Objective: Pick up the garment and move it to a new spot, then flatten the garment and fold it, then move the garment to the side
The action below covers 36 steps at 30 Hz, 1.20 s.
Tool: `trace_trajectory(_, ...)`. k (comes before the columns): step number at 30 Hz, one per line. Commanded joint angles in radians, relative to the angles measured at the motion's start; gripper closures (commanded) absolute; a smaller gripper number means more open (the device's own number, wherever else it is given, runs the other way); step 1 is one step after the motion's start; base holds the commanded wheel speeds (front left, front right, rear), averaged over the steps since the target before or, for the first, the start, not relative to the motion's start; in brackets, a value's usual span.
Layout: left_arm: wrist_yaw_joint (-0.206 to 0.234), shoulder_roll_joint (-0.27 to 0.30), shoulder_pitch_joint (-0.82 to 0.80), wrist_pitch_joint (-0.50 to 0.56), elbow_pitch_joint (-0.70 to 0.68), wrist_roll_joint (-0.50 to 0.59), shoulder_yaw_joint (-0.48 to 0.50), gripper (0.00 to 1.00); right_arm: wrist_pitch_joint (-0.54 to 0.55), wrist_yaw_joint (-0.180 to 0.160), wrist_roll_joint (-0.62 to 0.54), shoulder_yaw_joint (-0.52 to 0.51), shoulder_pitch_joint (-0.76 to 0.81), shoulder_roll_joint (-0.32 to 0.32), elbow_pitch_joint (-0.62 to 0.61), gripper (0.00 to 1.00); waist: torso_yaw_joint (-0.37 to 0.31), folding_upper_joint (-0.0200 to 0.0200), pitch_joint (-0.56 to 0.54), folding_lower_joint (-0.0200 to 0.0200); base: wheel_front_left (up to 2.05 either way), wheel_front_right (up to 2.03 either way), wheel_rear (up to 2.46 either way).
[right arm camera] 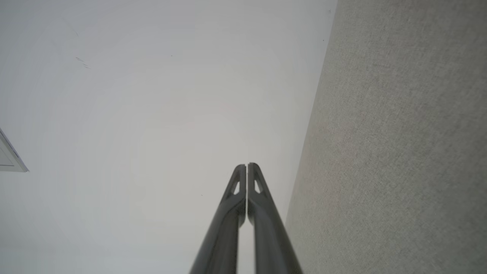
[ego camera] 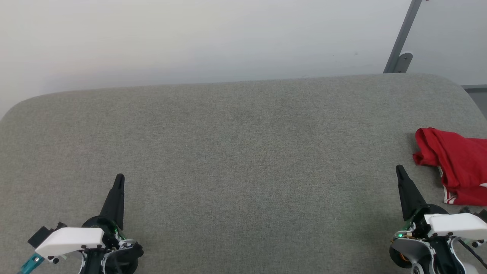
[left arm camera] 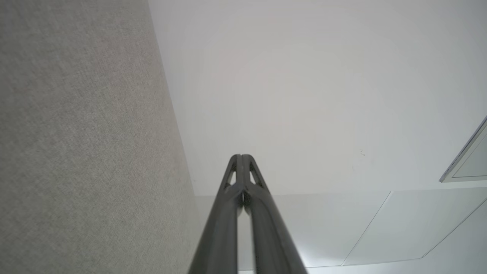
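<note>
The garment [ego camera: 456, 163] is a loosely folded red bundle with a bit of red-and-white striped trim, lying at the right edge of the grey fabric table [ego camera: 243, 152] and cut off by the picture's border. My right gripper [ego camera: 400, 170] is shut and empty, just left of the bundle and a little nearer to me. At the lower left my left gripper [ego camera: 119, 179] is shut and empty too, far from the garment. In the wrist views the left gripper [left arm camera: 241, 156] and the right gripper [right arm camera: 246, 166] each have their fingertips pressed together, pointing past the table's far edge.
A pale wall [ego camera: 190, 38] rises behind the table's far edge. A grey metal post [ego camera: 403, 38] leans at the back right. The table's corners are rounded, and the garment lies close to its right side.
</note>
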Motion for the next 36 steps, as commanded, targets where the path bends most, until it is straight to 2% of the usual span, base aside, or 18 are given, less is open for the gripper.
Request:
trace_trajectory(1,0.000,-0.002,-0.012,0.002,0.000,0.002,0.004,1.00,0.001,0.000,0.003,0.000,-0.009,0.002,0.002,1.00,0.000,-0.0001,0.000,0.0000,0.00,0.00,0.00)
trace_trajectory(36,0.000,-0.004,-0.012,0.006,0.000,0.006,0.007,1.00,0.001,0.000,0.002,0.000,-0.009,0.002,0.002,1.00,0.000,-0.0001,0.000,0.0000,0.00,0.00,0.00)
